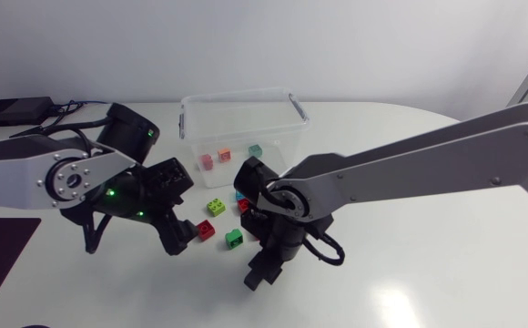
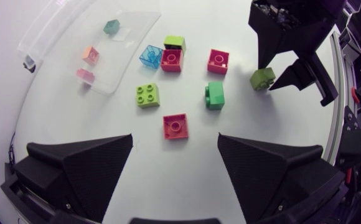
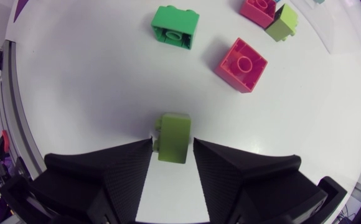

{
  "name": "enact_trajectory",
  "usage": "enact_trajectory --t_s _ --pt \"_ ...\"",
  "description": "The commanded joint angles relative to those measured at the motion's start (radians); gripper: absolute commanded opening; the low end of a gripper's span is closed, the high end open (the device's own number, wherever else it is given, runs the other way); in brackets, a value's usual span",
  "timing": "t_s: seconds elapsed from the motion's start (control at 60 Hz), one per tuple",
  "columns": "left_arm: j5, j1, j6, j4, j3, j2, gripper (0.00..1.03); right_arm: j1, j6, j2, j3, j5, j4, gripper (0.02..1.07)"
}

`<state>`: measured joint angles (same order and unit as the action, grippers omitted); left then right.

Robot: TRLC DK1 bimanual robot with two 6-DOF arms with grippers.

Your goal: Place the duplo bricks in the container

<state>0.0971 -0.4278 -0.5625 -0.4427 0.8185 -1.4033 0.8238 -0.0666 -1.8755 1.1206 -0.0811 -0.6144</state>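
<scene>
Lying on the table, an olive-green brick [image 3: 173, 137] has my right gripper [image 3: 172, 148] shut on it, one finger against each of its sides. The same brick [image 2: 262, 78] shows under that gripper in the left wrist view. Ahead of my open left gripper [image 2: 175, 138] lie a red brick [image 2: 175, 126], a lime brick [image 2: 147, 95], a green brick [image 2: 215, 95], two more red ones [image 2: 218, 61] [image 2: 172, 60], a clear blue one [image 2: 150, 55] and another lime one [image 2: 175, 42]. The clear container [image 1: 191, 118] stands behind them with three small bricks inside.
A black box [image 1: 14, 111] with cables sits at the back left of the table. A dark mat [image 1: 0, 255] lies at the front left. My two arms nearly meet over the loose bricks in the middle.
</scene>
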Motion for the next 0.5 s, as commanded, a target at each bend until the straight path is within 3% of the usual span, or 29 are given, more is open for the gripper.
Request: enact_trajectory --t_s 0.0,0.483 --pt "0.007 -0.011 -0.022 0.004 -0.013 -0.056 0.95 0.000 0.019 -0.024 0.016 0.006 -0.016 0.39" --pt "0.010 0.000 -0.039 0.101 0.070 -0.304 0.95 -0.100 0.019 0.260 0.025 0.007 -0.120 0.38"
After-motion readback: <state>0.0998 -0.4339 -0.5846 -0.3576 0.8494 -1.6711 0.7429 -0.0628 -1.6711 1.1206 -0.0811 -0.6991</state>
